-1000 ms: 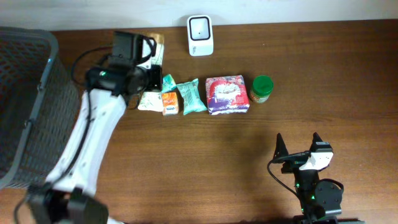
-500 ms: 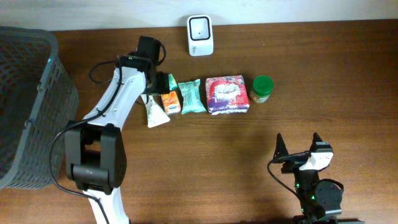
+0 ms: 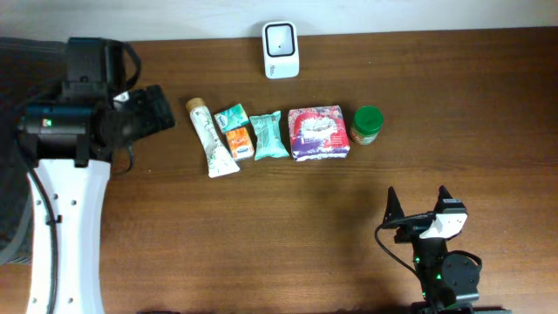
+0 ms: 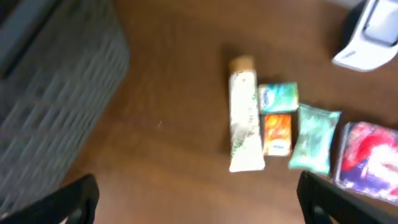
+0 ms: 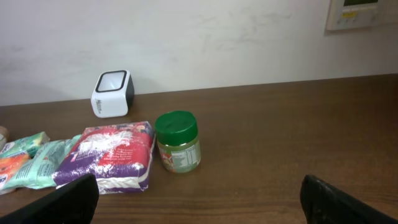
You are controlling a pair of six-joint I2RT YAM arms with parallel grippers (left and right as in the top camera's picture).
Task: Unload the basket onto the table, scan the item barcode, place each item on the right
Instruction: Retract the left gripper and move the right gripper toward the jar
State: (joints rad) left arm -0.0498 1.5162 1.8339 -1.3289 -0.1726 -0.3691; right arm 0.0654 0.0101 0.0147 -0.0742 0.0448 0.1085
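The left arm's fingers (image 4: 68, 202) stand wide apart above the counter (image 3: 261, 235), holding nothing. The tube (image 3: 212, 139) lies flat at their 3 o'clock, clear of them. Its cap end points toward 12, and it is just beside the orange pack (image 3: 238, 143). The scanner (image 3: 281, 50) sits at the tube's 1 o'clock. The right arm's fingers (image 5: 68, 199) are spread and empty, well off at the tube's 4 o'clock.

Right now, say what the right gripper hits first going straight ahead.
Likely nothing before the white wall: the right gripper aims just right of the small green-lidded jar, though depth is unclear.
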